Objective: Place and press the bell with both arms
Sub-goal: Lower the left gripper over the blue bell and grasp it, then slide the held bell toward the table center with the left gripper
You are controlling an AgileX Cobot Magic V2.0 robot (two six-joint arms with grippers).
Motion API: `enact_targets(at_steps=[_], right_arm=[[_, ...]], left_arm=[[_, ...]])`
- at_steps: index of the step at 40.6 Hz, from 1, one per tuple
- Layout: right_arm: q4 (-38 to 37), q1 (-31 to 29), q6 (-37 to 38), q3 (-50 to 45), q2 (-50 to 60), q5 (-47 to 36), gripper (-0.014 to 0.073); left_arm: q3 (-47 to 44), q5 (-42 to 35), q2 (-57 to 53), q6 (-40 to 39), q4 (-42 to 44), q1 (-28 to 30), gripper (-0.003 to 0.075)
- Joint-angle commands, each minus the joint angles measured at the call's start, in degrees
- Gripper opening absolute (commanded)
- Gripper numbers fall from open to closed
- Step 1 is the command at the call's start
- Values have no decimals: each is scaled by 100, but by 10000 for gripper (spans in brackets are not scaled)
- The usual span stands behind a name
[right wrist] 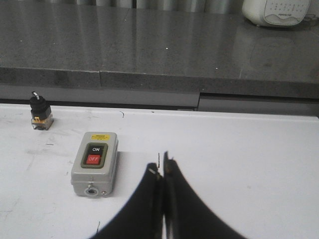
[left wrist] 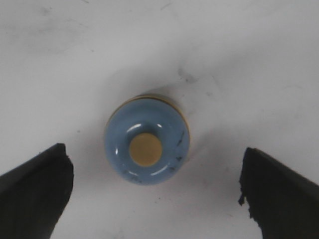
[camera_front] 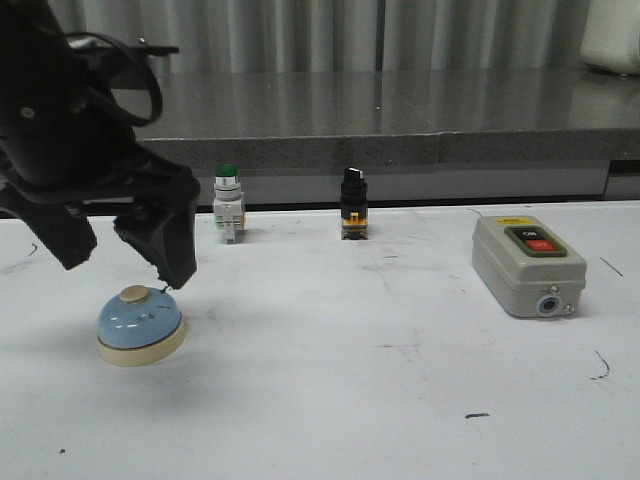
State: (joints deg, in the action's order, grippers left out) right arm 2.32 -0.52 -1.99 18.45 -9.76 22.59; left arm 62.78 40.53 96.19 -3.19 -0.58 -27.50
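Nearest the front camera lies bare white bench (camera_front: 330, 400), scuffed with dark marks, and just beyond it on the left sits the bell (camera_front: 141, 325), its base looking slightly tipped, the near edge seeming to ride a little above its shadow, though I cannot tell whether it is fully down. Directly above it hangs the left tool (camera_front: 125, 250), fingers spread wide; the wrist view shows the bell (left wrist: 147, 147) centred between the two dark fingertips (left wrist: 35, 181) with clear space on both sides, touching neither. The risk here is in the closing: the dome is smooth and rounded, so if the fingers meet it high on the curve they will likely squeeze it out downward or sideways rather than hold it, and the bell could skid across the slick bench. One finger in the front view hangs very close to the cream button, so a descent that is off line could ring it early or knock the bell over. Farther right, the grey switch box (camera_front: 527, 265) stands on the bench, and the right tool (right wrist: 162, 174), fingers pressed together and holding nothing, points almost level near it in its own wrist view; a careless sweep toward the bell could clip that box. Farther back stand a green-capped pushbutton (camera_front: 228, 205) and a black selector switch (camera_front: 352, 205), well clear of the bell but in the way of any wide lateral move. Behind them runs the grey ledge (camera_front: 400, 110).
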Motion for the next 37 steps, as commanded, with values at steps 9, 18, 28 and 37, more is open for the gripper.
enact_targets(at_steps=[9,18,28,37], right_arm=[[22,-46,-3,190,-103,-502,-69],[22,-46,-3,190,-103,-508,-69],[22,-46,-3,190,-103,-508,-69],[22,-46,-3,190,-103,-508,-69]], left_arm=[[741,463,805,-15,280,-36,637],[904,463,988,-15,280,-36,585],[927,452,998,-15,280,-36,265],[1145,441,998,40,304,-72,209]])
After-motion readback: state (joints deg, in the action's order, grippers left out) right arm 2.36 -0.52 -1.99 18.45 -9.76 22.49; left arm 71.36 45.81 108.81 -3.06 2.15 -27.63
